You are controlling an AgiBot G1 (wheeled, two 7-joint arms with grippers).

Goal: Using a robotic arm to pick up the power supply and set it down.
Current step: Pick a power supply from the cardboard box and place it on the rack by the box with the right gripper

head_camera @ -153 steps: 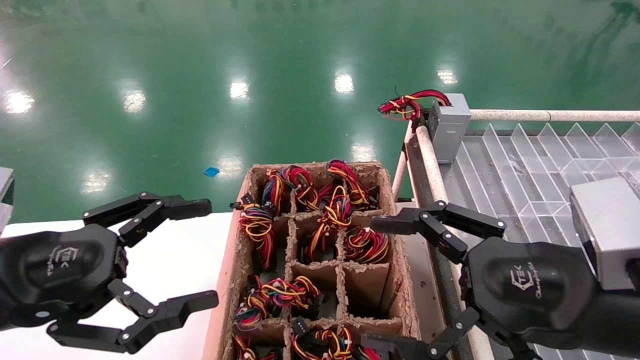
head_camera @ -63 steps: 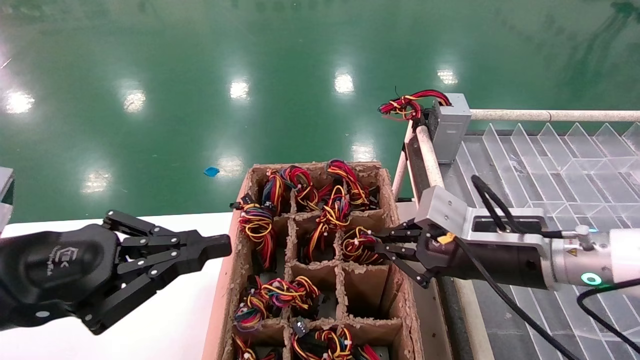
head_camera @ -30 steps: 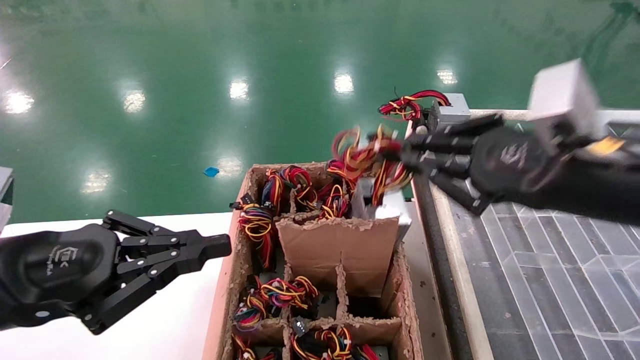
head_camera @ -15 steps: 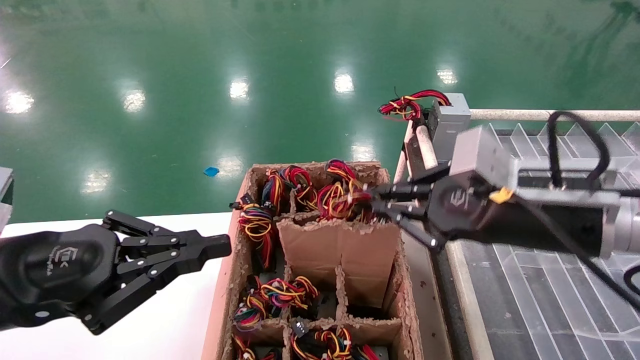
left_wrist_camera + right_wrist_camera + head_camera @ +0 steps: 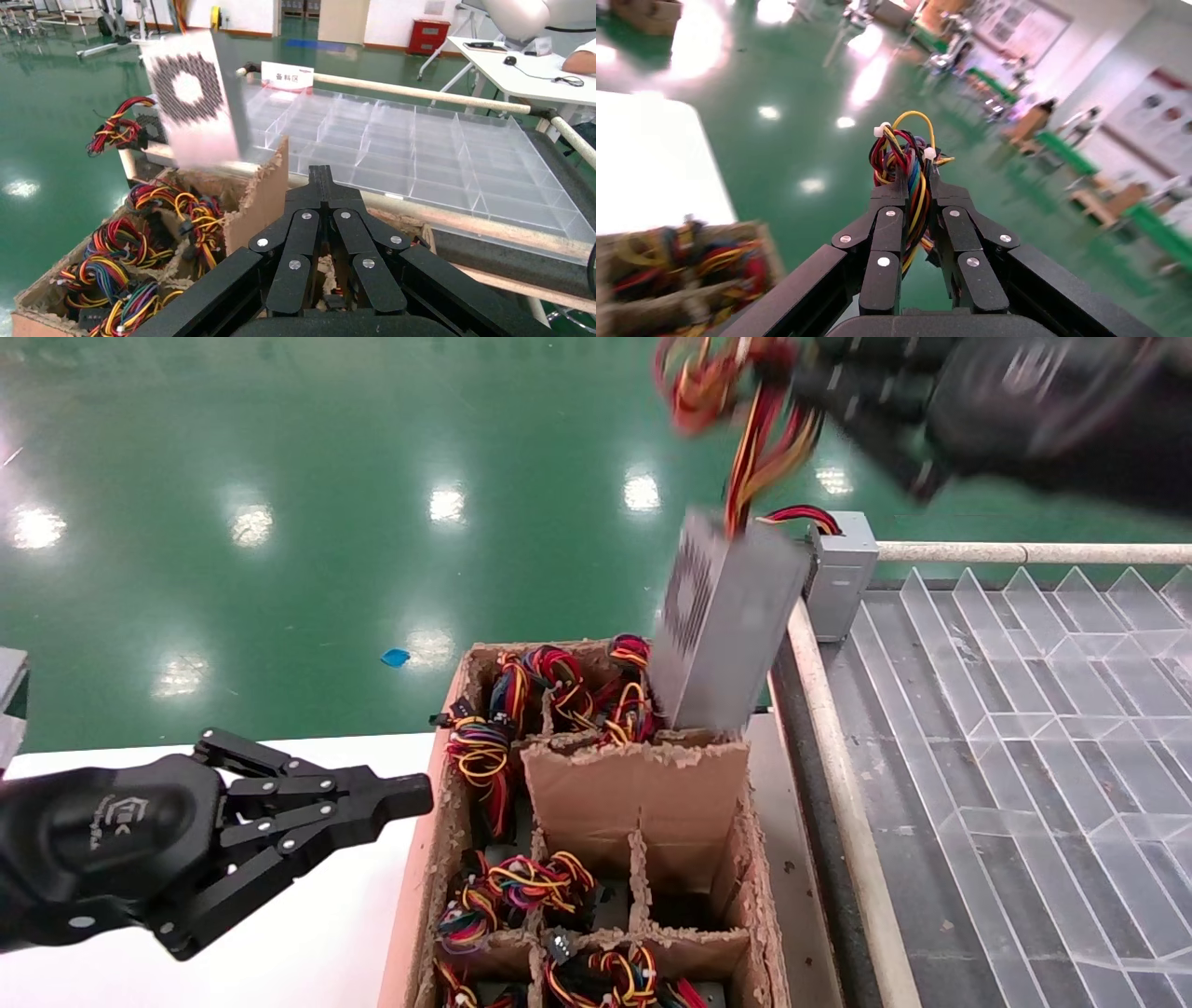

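Observation:
The power supply (image 5: 722,626), a grey metal box with a honeycomb vent, hangs tilted above the far right cell of the cardboard carton (image 5: 633,794). Its lower end is just over the divider edge. It hangs by its red, yellow and black wire bundle (image 5: 736,393), which my right gripper (image 5: 805,384) pinches high near the top of the head view. In the right wrist view the wires (image 5: 905,151) run between the right gripper's (image 5: 916,186) shut fingers. The left wrist view shows the box (image 5: 193,98) in the air beyond the carton. My left gripper (image 5: 410,795) stays shut and empty over the white table.
The carton holds several other coloured wire bundles (image 5: 480,756). A second grey box (image 5: 843,575) with a flat red wire loop stands at the corner of the clear divided tray (image 5: 1024,710) on the right. A pale rail (image 5: 819,682) runs between carton and tray. The white table (image 5: 307,915) lies left.
My right gripper reached into the carton, shut on the wire bundle and has risen, pulling the power supply out of its cell. The left gripper shut early on and has since stayed still.

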